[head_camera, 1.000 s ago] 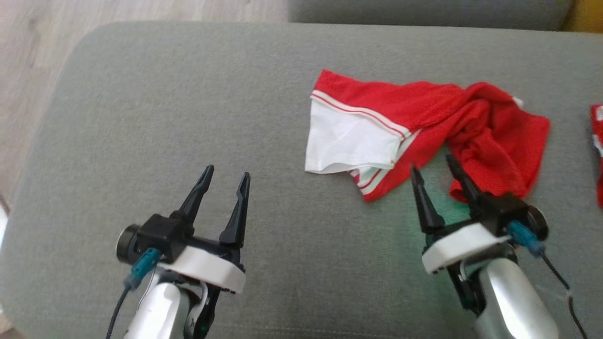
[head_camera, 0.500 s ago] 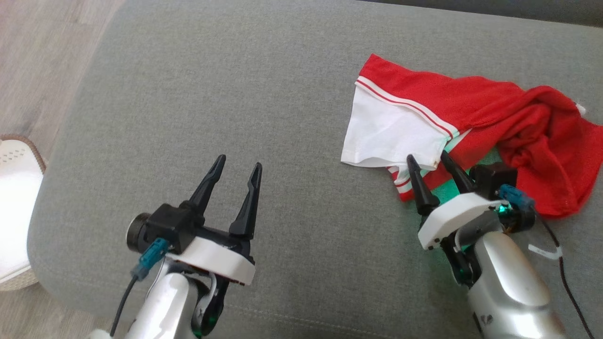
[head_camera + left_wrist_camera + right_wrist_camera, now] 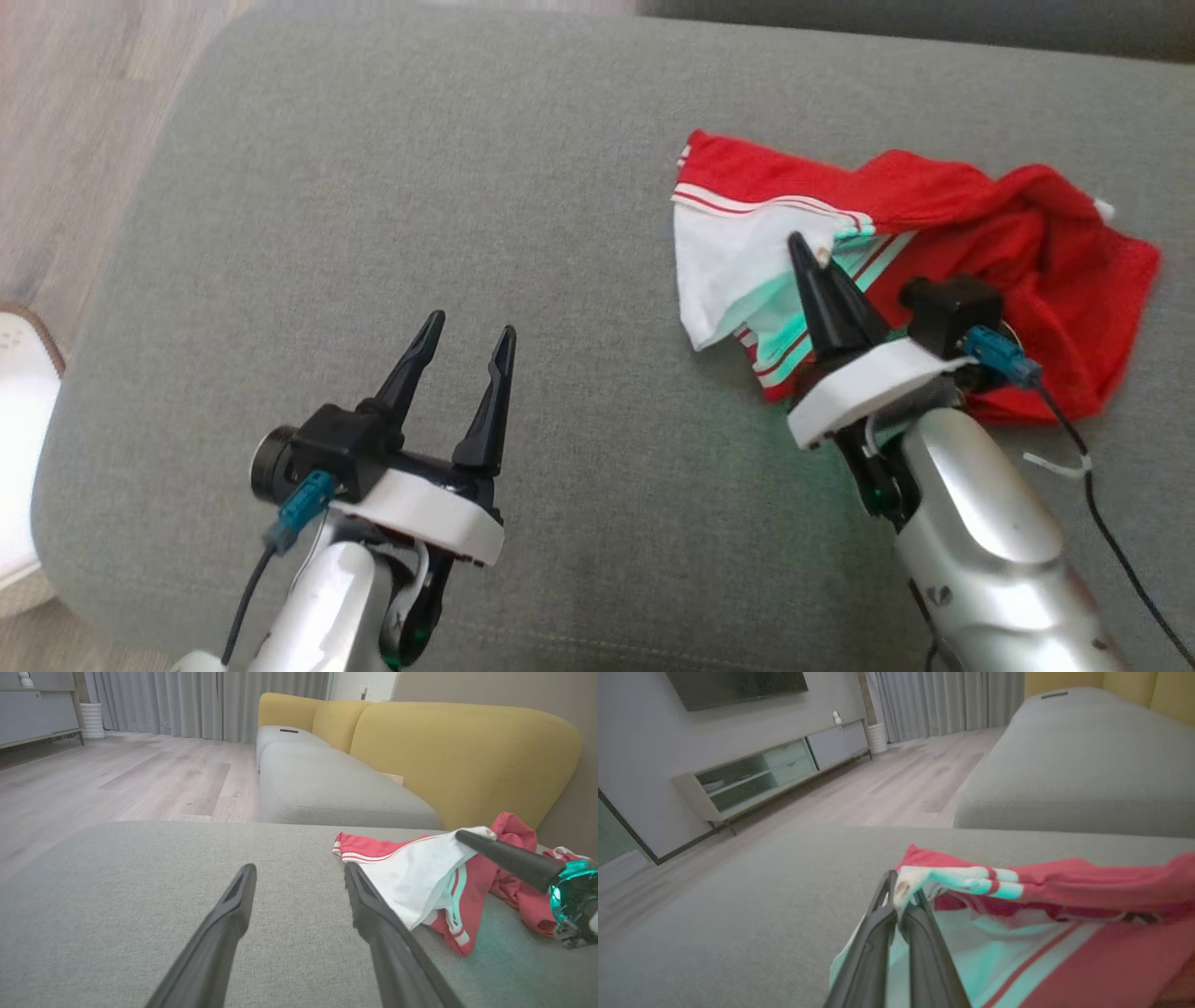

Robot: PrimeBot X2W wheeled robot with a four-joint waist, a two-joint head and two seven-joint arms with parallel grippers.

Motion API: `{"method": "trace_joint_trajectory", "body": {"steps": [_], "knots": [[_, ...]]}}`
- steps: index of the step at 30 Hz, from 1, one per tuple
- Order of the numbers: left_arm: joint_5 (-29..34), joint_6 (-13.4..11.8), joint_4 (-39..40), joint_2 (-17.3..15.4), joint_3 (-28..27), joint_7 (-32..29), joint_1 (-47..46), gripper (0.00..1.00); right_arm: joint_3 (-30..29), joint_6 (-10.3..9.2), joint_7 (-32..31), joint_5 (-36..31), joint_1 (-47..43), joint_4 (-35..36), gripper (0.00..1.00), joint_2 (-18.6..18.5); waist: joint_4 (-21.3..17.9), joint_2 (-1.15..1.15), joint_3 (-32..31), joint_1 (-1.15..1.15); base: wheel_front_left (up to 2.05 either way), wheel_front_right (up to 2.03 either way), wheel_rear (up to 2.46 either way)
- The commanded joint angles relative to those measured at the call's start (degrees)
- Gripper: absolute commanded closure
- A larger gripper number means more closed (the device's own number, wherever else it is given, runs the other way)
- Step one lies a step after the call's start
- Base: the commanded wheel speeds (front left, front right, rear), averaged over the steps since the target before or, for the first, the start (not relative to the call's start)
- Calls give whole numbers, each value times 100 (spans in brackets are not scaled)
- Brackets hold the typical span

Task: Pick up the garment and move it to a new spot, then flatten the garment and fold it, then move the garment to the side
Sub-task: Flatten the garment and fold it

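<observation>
The garment [image 3: 1018, 243] is a crumpled red piece with a white panel and red-and-white stripes, lying on the grey cushion [image 3: 420, 187] at the right. My right gripper [image 3: 805, 250] is shut on the white panel's edge and lifts it a little off the cushion. From the right wrist, the pinched white fold sits between the fingertips of that gripper [image 3: 899, 891], the garment [image 3: 1087, 891] trailing right. My left gripper [image 3: 464, 334] stands open over bare cushion at the lower left, well apart from the cloth. The left wrist view shows the garment [image 3: 420, 868] and the right gripper's fingers [image 3: 504, 858] holding it.
The cushion's rounded left edge drops to a wooden floor [image 3: 65, 121]. A white object in a woven basket [image 3: 19, 439] stands on the floor at the far left. A second grey seat [image 3: 322, 784] with yellow backrests [image 3: 462, 751] lies beyond.
My right gripper went from open beside the garment to shut on its white panel, pulling that edge up. The head camera shifted. The left gripper stays open in place.
</observation>
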State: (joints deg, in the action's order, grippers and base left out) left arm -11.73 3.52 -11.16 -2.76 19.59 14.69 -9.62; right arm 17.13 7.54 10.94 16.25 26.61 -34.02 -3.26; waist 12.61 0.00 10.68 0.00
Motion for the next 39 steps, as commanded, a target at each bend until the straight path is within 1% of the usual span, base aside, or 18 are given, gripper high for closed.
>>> {"method": "trace_joint_trajectory", "body": {"steps": [1,4,8,13,14,17,20,21,22,24,25,27,30,34,39], "knots": [[7,2,166,-12,-191,30,-151,0,180,-5,60,42,227,281,100,38,-53,0,-87,0,0,0,0],[-19,2,162,-12,-162,30,-105,0,250,-5,-78,170,354,651,100,38,-72,0,-214,0,0,0,0],[-42,-16,200,-12,-139,30,-62,0,167,-5,-439,64,595,915,100,25,-49,0,-212,0,0,0,0],[-63,-14,267,-12,-109,30,-92,0,-66,-5,-946,-86,1189,1098,100,-297,55,0,-4,0,0,0,0],[-72,-13,281,-12,-98,30,-136,0,-146,-5,-1147,-81,1515,1070,100,-509,114,0,107,0,0,0,0],[-89,-7,294,-12,-54,30,-217,0,-243,-5,-1393,-47,2044,820,100,-841,215,0,267,0,0,0,0],[-128,-20,304,-12,-5,30,-298,0,-426,-5,-1570,83,2582,260,100,-1084,306,0,395,0,0,0,0],[-143,-23,308,-12,11,30,-325,0,-453,-5,-1560,44,2771,42,52,-1192,334,0,441,0,0,0,0],[-157,-26,311,-12,26,30,-353,0,-461,-5,-1554,-14,2944,-209,0,-1298,358,0,472,0,0,0,0],[-190,-35,308,-12,65,30,-403,0,-736,-5,-1494,-91,3263,-807,0,-1458,402,0,512,0,0,0,0],[-190,-35,308,-12,65,30,-403,0,-736,-5,-1494,-91,3263,-807,0,-1458,402,0,512,0,0,0,0],[-243,-60,307,-12,98,30,-447,0,-1006,-5,-1361,-257,3502,-1333,0,-1544,436,0,515,0,0,0,0],[-273,-106,300,-12,95,30,-483,0,-1081,-5,-1082,-486,3693,-1841,0,-1535,414,0,482,0,0,0,0],[-217,-117,264,-12,-4,30,-453,0,-802,-5,-709,-577,3641,-2169,0,-1359,221,0,362,0,0,0,0],[-136,-83,268,-12,-175,30,-417,0,-324,-5,-203,-362,3351,-2142,0,-1168,-148,0,131,0,0,0,0]]}}
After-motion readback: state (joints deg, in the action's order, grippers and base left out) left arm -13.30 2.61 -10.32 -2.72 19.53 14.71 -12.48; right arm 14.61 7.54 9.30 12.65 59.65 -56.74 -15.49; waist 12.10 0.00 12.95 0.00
